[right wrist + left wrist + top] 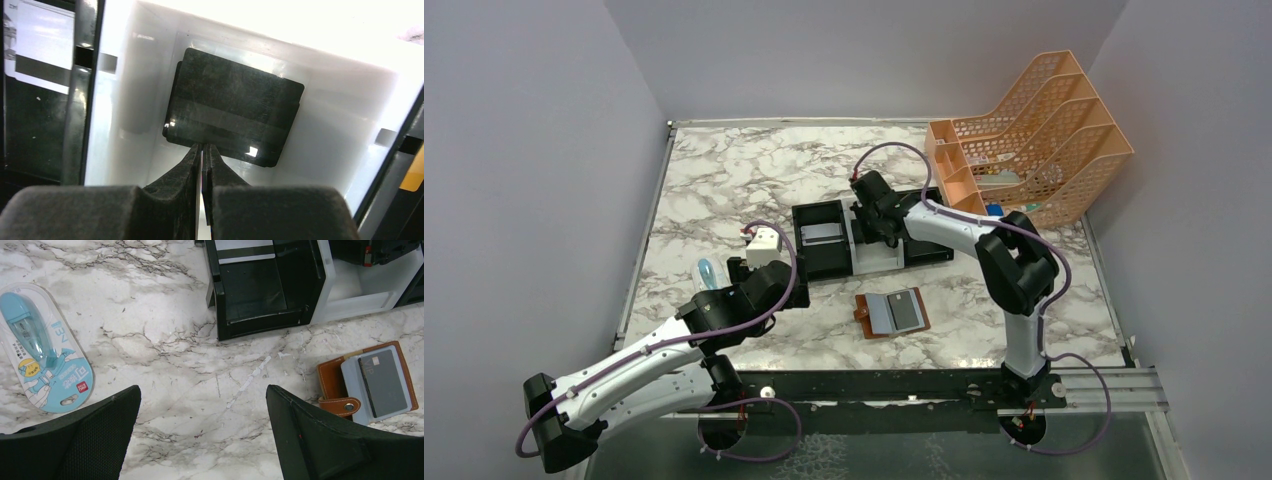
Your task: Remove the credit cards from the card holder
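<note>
The brown card holder point(871, 316) point(331, 379) lies open on the marble, and a dark grey credit card point(907, 311) point(386, 383) is tucked in its pale blue pocket. A second dark card point(232, 117) lies flat in the white middle compartment of the tray point(879, 262). My right gripper point(874, 218) point(202, 147) is shut, its tips at that card's near edge. A pale card with a dark stripe point(821, 235) point(245, 251) rests in the tray's left black compartment. My left gripper point(767, 268) point(202, 395) is open over bare marble, left of the holder.
A blue correction-tape pack point(708, 272) point(42, 347) lies left of my left gripper. An orange file rack point(1034, 130) stands at the back right. Grey walls close in the table on both sides and at the back.
</note>
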`<state>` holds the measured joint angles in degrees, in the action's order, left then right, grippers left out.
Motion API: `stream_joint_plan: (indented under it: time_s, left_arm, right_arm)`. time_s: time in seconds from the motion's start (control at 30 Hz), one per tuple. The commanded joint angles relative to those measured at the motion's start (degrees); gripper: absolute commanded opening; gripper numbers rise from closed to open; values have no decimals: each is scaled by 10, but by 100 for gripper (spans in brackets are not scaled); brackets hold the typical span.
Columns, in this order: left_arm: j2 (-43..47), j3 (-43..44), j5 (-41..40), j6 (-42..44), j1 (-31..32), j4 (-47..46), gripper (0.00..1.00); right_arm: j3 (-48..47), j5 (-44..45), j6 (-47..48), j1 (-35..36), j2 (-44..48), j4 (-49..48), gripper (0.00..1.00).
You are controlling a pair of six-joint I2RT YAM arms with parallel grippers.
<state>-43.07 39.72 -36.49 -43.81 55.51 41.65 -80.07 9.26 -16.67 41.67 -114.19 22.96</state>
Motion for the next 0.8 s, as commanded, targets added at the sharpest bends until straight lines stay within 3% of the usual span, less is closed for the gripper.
stream_joint_plan:
  time_s: [0.0,0.37,0.77]
  left_arm:
    - [0,4,-10,0,0,1,99]
    - [-4,4,-10,0,0,1,99]
    - [-8,4,-10,0,0,2,99]
  right_arm:
    - [6,-19,-1,4,32,5,7]
    - [31,-14,-21,4,7,4,7]
    - [2,53,-12,4,-39,-32,7]
